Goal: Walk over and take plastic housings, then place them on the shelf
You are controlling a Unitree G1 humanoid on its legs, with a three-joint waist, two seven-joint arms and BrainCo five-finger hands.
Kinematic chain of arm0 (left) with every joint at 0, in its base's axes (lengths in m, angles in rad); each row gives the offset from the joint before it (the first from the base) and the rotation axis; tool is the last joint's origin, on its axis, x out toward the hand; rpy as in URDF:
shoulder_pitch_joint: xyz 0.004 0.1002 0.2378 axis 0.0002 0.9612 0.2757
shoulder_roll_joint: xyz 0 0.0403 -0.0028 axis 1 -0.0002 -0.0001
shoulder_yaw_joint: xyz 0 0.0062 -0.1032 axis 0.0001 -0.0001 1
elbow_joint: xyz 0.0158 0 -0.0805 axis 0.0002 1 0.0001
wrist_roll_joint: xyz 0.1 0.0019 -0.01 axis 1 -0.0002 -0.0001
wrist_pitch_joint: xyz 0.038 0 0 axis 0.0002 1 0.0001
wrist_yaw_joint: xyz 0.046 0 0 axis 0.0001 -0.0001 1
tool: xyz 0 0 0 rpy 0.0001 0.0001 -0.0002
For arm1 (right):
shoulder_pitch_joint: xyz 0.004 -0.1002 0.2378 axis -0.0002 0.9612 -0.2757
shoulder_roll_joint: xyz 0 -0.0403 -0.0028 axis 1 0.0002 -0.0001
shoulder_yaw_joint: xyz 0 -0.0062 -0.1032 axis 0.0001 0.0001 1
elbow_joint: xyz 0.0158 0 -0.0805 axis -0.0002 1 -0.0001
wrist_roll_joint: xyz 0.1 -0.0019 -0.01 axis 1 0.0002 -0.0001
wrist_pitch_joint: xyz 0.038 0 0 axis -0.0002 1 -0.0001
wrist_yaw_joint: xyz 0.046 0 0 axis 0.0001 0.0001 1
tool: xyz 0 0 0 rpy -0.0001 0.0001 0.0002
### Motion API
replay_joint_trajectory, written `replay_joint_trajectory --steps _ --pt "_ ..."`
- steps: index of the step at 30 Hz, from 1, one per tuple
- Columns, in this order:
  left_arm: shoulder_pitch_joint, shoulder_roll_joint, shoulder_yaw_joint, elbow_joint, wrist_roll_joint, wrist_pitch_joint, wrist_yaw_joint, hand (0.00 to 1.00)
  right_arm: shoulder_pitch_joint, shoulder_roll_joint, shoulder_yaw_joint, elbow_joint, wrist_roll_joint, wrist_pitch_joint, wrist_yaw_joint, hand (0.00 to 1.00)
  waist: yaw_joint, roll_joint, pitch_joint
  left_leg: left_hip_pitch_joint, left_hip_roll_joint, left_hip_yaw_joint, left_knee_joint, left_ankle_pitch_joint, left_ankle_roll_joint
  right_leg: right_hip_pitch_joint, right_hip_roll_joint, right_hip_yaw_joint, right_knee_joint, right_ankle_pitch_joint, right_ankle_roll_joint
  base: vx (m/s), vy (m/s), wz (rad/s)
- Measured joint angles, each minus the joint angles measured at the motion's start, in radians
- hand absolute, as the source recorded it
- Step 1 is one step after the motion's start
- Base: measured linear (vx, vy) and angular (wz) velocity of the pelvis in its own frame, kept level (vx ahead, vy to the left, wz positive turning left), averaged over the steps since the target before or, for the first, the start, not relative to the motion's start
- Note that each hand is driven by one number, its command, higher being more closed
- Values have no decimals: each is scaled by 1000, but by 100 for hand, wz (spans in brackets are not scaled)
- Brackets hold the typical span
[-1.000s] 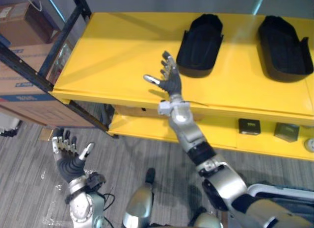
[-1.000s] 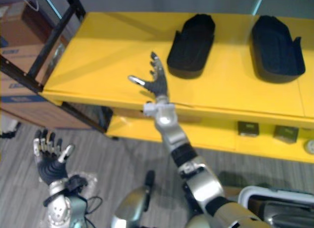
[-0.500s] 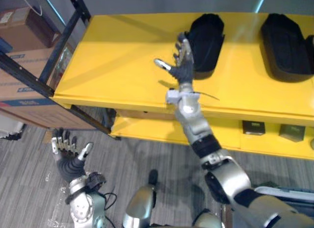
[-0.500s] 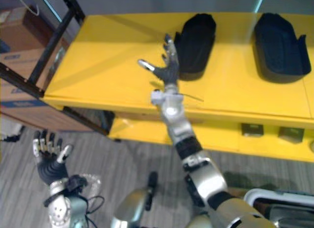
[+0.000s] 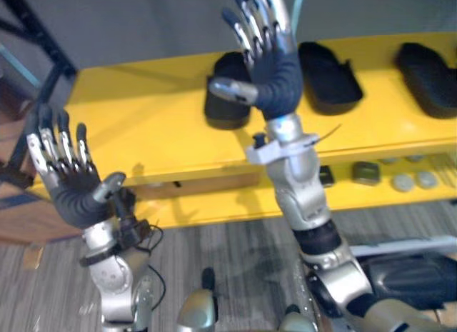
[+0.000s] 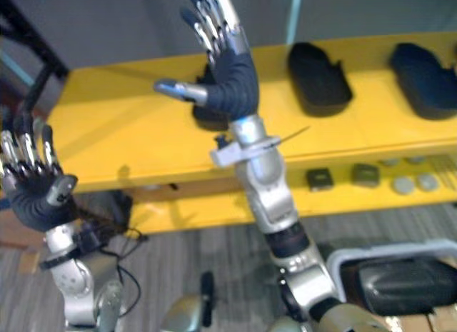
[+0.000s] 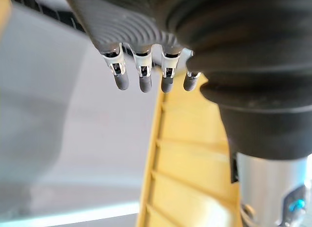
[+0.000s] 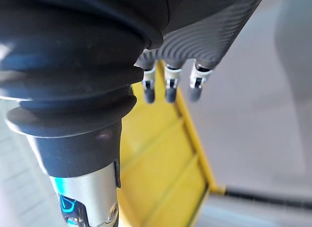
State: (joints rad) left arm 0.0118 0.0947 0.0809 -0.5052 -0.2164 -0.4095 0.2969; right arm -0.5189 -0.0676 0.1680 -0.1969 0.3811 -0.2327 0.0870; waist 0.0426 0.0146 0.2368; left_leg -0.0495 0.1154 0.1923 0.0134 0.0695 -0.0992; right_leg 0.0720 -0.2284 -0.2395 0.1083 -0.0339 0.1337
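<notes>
The right hand is raised high at centre, fingers straight and spread, thumb out left. The left hand is lifted at near left, fingers open.

The shelf is yellow and smooth, like painted metal, with a soft shine. The plastic housings are black with a soft sheen. The floor is grey with thin stripes and looks a bit rough, like carpet. The right hand has shiny silver metal fingers with dark tips, and its palm is dark and dull, like rubber. The left hand is made the same way. Its cover is dark with fine ridges, and the thick bumpy part by the wrist is smooth and a little glossy.
</notes>
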Motion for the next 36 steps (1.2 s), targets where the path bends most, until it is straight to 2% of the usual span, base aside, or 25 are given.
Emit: replay_joint_trajectory --steps 2,4,7,9,10,13,17,19,23,27,30,33,36 --pt "-29 31 17 34 -1 42 -4 0 102 -27 -73 -22 12 0 19 0 -10 -3 -11 34 4 28 -44 21 -5 -1 9 22 -11 3 1 -38 -14 -38" --pt "-40 49 40 91 0 106 -8 0 204 -53 -169 -43 19 0 41 0 -48 5 -17 67 9 44 -100 55 -12 -4 20 38 -14 6 3 -35 -23 -27" --pt "-43 56 54 151 0 167 1 0 287 -88 -248 -77 18 -1 48 0 -63 7 -20 67 24 84 -100 62 -15 -33 35 77 -19 21 2 -34 -11 -40" --pt "-57 61 79 221 2 203 16 0 366 -123 -316 -104 6 -5 64 0 -91 7 -20 67 31 94 -100 65 -18 -38 42 88 -26 29 4 -14 -13 -20" --pt "-64 73 98 269 3 212 22 0 396 -148 -349 -105 -2 -7 67 0 -109 7 -20 68 33 99 -100 65 -18 -41 44 94 -26 30 6 -27 -8 -20" --pt "-121 149 160 412 27 238 54 0 460 -211 -428 -104 -2 -10 66 0 -119 8 -19 64 43 141 -99 67 -21 -78 56 138 -24 43 4 -31 -1 -33" --pt "-200 229 225 591 26 242 84 0 518 -229 -493 -101 6 -14 50 0 -152 9 -16 64 46 161 -99 67 -22 -101 60 163 -11 42 3 -30 -2 -20" --pt "-255 284 236 703 24 242 121 0 555 -230 -518 -92 3 -38 13 0 -167 9 -7 62 46 183 -99 67 -23 -122 63 191 -8 40 1 -31 3 -29" --pt "-330 325 253 805 25 244 164 0 593 -230 -536 -70 18 -70 -3 0 -196 9 18 64 48 207 -99 67 -23 -142 67 219 1 41 3 -18 -4 -19" --pt "-429 378 252 906 24 284 168 0 622 -230 -535 -61 38 -85 -3 0 -218 12 59 65 55 211 -95 69 -23 -144 74 224 3 45 9 9 -13 -4" --pt "-477 412 245 962 16 325 152 0 625 -230 -531 -61 39 -101 -4 0 -220 10 81 62 59 230 -95 69 -24 -160 79 240 4 47 11 21 -15 -12" --pt "-530 423 220 1023 -22 377 128 0 629 -230 -530 -61 40 -103 -20 0 -223 7 89 61 59 230 -95 68 -25 -160 79 241 5 50 11 48 -10 -2" --pt "-568 451 209 1083 -25 408 124 0 623 -230 -525 -61 53 -103 -24 0 -223 0 96 60 62 233 -95 64 -29 -164 82 245 5 48 9 39 -5 -3"
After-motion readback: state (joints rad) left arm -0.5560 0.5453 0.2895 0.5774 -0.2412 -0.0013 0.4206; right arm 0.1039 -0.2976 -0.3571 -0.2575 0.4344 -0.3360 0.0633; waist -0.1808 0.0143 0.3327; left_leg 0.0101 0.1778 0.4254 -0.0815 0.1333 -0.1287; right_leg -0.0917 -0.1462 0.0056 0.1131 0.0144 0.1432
